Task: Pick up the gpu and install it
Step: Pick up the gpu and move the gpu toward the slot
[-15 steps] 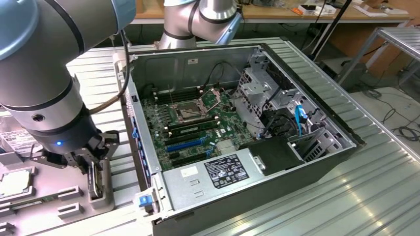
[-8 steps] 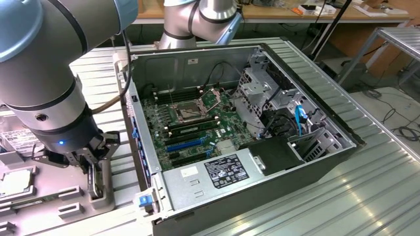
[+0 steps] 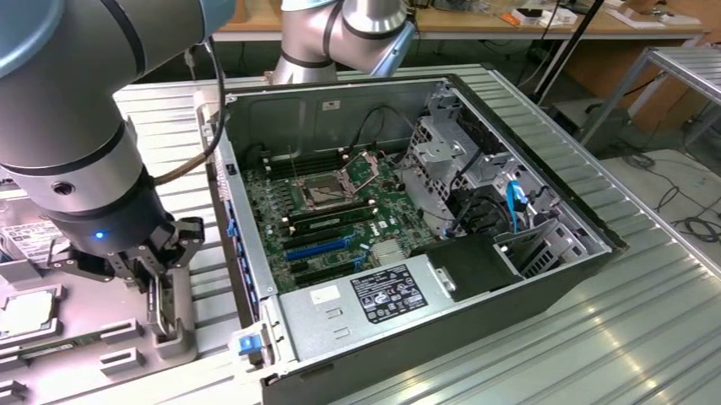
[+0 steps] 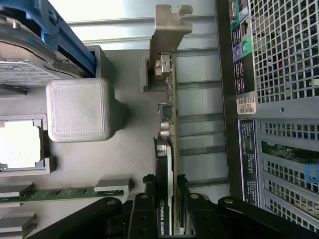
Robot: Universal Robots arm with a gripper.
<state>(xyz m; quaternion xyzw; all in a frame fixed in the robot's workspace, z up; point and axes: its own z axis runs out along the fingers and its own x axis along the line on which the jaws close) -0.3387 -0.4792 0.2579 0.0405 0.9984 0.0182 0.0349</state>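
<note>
Black two-finger gripper (image 4: pixel 165 185) clamped across the gpu (image 4: pixel 165 152), a thin green board with black cooler and silver end bracket. Card stands on edge in a grey plastic tray (image 4: pixel 134 149) slot, which leaves both faces reachable. Open black computer case (image 3: pixel 293 110) wall just beside; lifting room likely only upward.

White letters reading "QUADR" run along the black cooler edge of the gpu (image 4: pixel 163 169), cut off at the picture's border. The power supply (image 3: pixel 338 308) carries a black label (image 3: pixel 387 291) with white print and certification marks, too small to read. A pale sticker (image 4: pixel 246 104) on the computer case (image 4: pixel 284 59) is likewise illegible.
</note>
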